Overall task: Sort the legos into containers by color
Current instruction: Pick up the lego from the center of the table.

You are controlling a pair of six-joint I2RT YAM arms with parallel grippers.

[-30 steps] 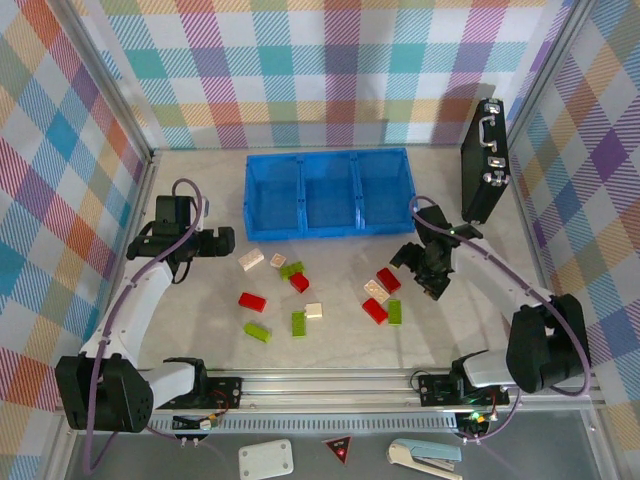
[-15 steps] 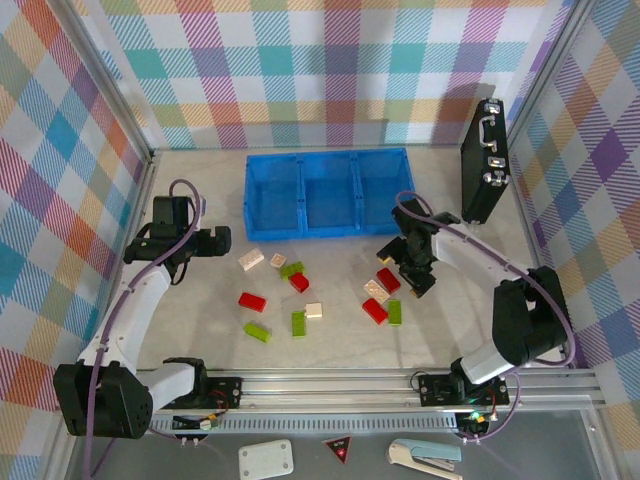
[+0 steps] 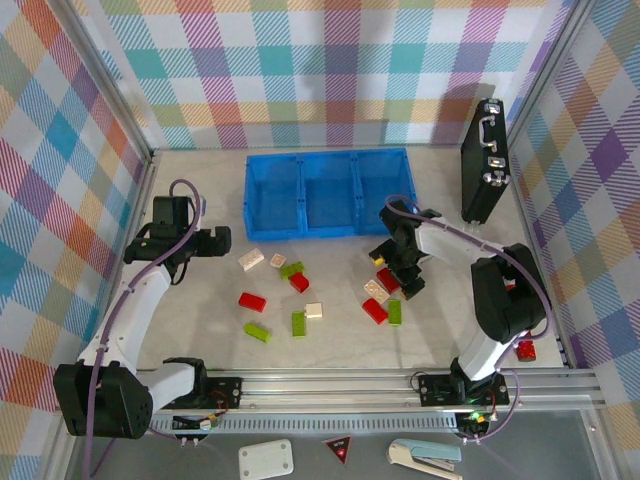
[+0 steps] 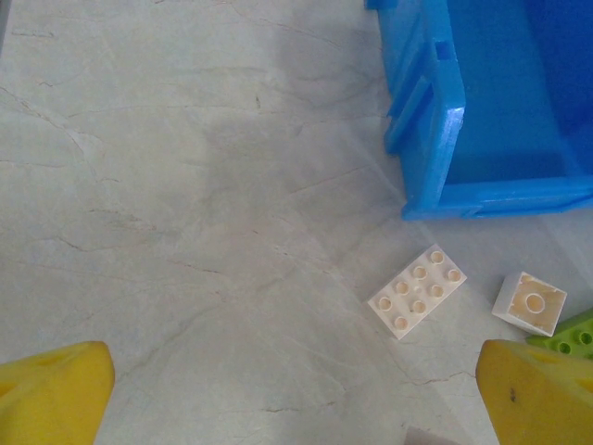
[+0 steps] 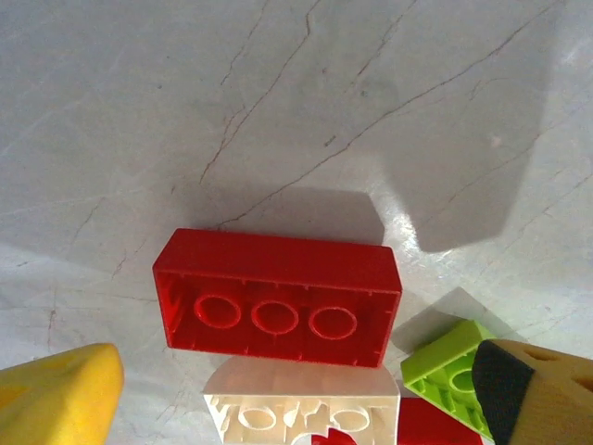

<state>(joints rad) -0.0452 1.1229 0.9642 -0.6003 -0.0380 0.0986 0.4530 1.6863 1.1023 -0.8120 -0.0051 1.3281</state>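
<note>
White arms (image 3: 128, 308), purple cables (image 3: 186, 183), yellow fingertips (image 4: 56, 394)

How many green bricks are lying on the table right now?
4. Upper green brick nearest the blue bin; left green brick and middle green brick nearer the front; right green brick beside the right gripper, which may hide more.

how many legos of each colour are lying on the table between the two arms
red legos: 4
lime green legos: 4
cream legos: 4
total: 12
</note>
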